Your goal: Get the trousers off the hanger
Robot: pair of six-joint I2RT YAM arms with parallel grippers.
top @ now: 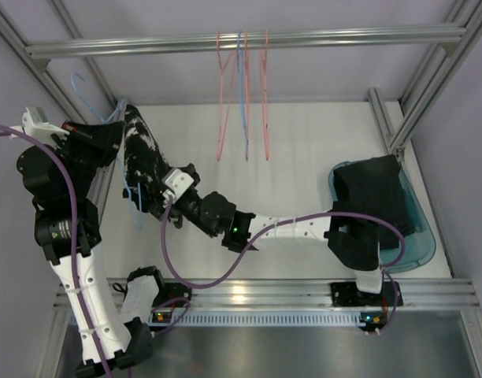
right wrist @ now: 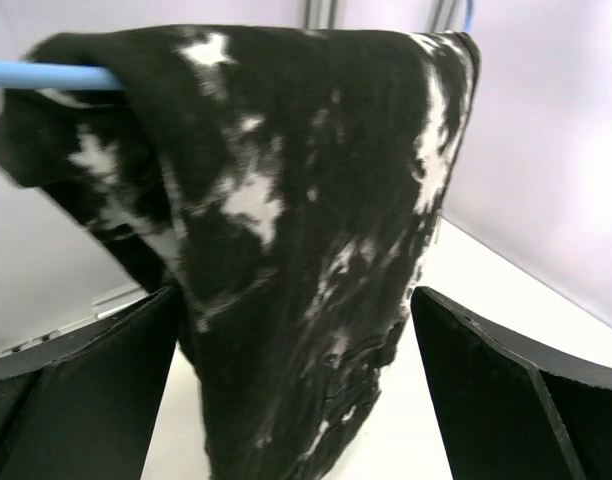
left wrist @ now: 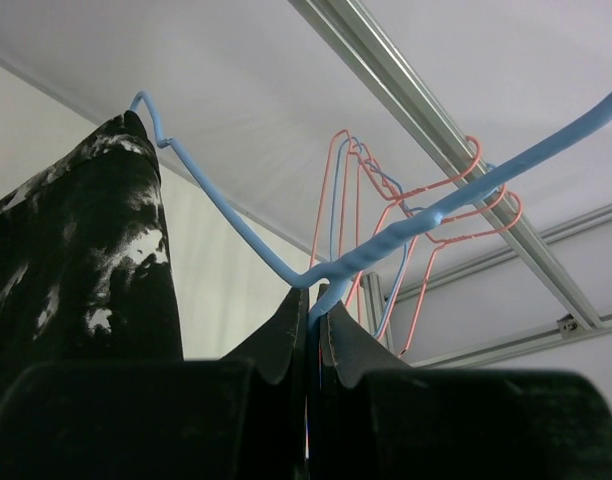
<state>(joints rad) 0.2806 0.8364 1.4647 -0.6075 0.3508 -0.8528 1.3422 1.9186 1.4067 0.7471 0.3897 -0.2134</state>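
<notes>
Over to the left side of the table (top: 304,142). At about ten o'clock in the overhead view, the blue hanger (left wrist: 236,225) is held up off the surface. Its twisted neck is pinched by the left gripper (left wrist: 313,320), the jaws pressed tight together on the wire, as seen plainly in the left wrist view.

The printed trousers (right wrist: 286,230), black with white splotches, are draped over the hanger's bar and hang limp. From the left wrist camera they are seen at nine o'clock of the clamped fingers.

The right arm is stretched across the table from its base at five o'clock. The right gripper (right wrist: 294,300) is brought up level with the printed trousers, its jaws spread wide. One finger is seen at eight o'clock of the cloth and the other at four o'clock in the right wrist view. The hanging cloth is framed between them, but whether it is touched cannot be told.

At three o'clock of the table, the plain black trousers (top: 371,189) are seen lying in a translucent blue tray (top: 422,236), well apart from the hanger.

At twelve o'clock, a cluster of pink and blue wire hangers (top: 245,102) is hung from the overhead rail (top: 343,35).
</notes>
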